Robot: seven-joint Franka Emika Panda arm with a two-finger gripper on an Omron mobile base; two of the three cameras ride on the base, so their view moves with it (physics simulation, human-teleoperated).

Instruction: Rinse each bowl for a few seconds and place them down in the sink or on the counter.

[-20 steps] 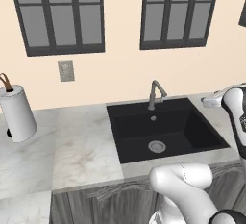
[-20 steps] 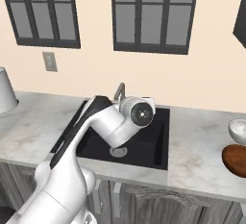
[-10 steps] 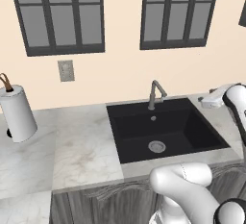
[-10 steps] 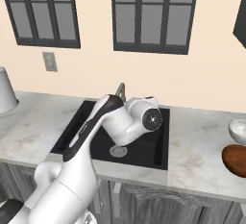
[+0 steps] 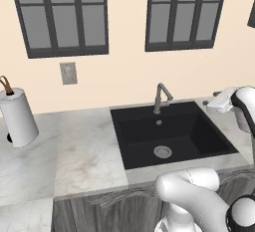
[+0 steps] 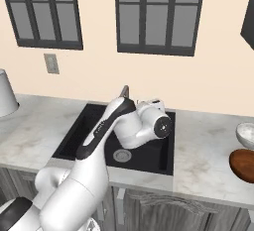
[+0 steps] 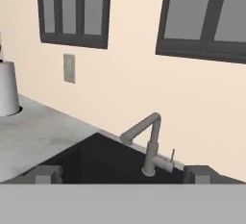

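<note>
1. The pale marble table (image 6: pixel 208 150) with faint brownish veins runs wide under a cream wall with dark-framed windows, grey wood-grain cabinets below it.
2. Set into it is the large black rectangular sink (image 5: pixel 149 131), round silver drain (image 5: pixel 162 151) in its floor, grey gooseneck tap (image 7: pixel 146 141) at its back edge.
3. The white arm (image 6: pixel 104 141) rises from the near side and bends over the sink's right half, wrist turned sideways above the basin.
4. A white paper-towel roll (image 5: pixel 17 119) stands upright on the table far to the left, with a grey wall plate (image 5: pixel 68 73) above the table left of the sink.
5. The end effector (image 7: pixel 122 175) looks across the basin toward the tap, its two dark fingertips spread wide with nothing between them.
6. The reddish-brown shallow bowl (image 6: pixel 243 164) sits on the table at the far right edge, well apart from the end effector.
7. Just behind it rests a small pale grey bowl (image 6: pixel 245 134), so close I cannot tell whether they touch.
</note>
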